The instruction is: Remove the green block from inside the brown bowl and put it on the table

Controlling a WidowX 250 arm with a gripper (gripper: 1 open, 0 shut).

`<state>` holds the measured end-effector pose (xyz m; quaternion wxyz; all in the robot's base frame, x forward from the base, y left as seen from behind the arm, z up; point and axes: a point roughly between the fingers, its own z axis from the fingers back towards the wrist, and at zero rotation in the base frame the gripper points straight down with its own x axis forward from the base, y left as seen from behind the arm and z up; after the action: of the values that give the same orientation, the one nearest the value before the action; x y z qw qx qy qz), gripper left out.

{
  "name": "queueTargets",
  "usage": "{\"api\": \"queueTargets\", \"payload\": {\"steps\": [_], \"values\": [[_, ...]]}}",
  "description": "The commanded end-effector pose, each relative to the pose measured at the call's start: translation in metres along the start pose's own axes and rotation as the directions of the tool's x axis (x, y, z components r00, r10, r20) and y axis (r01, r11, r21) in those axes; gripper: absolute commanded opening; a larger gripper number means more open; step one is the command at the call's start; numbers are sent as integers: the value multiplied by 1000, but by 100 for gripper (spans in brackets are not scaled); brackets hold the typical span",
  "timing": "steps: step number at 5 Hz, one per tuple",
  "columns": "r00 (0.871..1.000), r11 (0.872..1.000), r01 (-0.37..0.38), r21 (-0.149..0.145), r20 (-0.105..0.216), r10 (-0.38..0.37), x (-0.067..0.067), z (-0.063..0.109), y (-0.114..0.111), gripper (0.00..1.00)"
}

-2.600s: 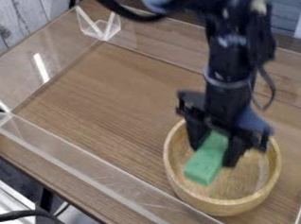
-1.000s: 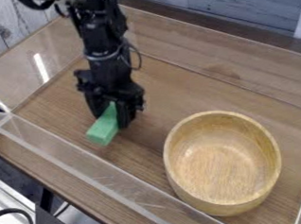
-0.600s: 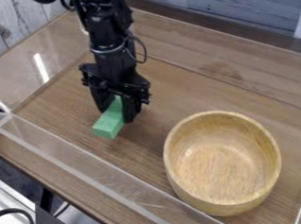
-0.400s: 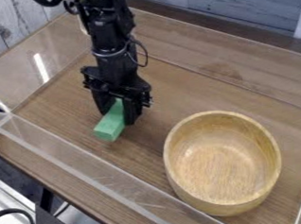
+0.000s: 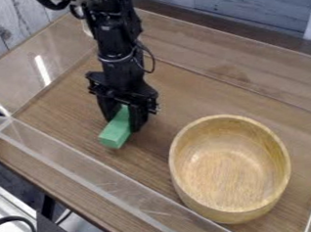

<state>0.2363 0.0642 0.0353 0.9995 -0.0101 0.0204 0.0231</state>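
Note:
The green block (image 5: 116,132) is a bright green bar left of the brown bowl (image 5: 231,167), its lower end at or just above the table (image 5: 65,98). My gripper (image 5: 125,112) points straight down over the block's upper end, and its black fingers are shut on the green block. Whether the block rests on the wood or hangs slightly above it, I cannot tell. The light tan bowl is empty and stands apart from the block, to the right.
Low clear acrylic walls (image 5: 70,176) edge the table along the front and left. A clear acrylic bracket (image 5: 4,124) sits at the left edge. The arm (image 5: 108,27) rises from the gripper to the top of the view.
The block came out of the bowl and was carried left to the table. Over the last second the gripper and block have barely shifted, a touch right and down.

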Motion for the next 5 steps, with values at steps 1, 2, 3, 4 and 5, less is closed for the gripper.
{"api": "queueTargets", "payload": {"steps": [1,2,3,4,5], "values": [[999,1000,-2,11,52,1,13,11,1,0],[999,1000,-3,6,49,2,14,11,-1,0],[999,1000,-3,1,47,3,15,11,-3,0],[999,1000,-4,-4,46,4,15,14,-5,0],[999,1000,-6,-7,44,6,14,16,-4,0]]}}
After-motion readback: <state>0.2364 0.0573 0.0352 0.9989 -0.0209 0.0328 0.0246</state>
